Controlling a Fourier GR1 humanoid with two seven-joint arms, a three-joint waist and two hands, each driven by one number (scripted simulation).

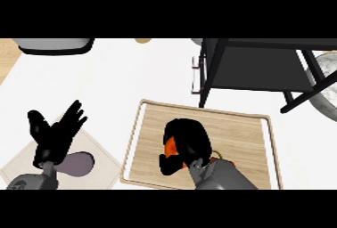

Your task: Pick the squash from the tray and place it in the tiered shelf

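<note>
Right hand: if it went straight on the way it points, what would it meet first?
Likely the tray's far rim, if the right hand, curled round the squash, travels low; depth is unclear.

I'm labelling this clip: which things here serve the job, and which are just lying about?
Job: squash, tray, tiered shelf, right hand curled round the squash.
Lying about: grey container, beige mat, marbled dish, open left hand resting at left.

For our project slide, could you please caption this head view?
Right hand curled round the orange squash over the wooden tray, black tiered shelf behind; left hand rests open.
</note>
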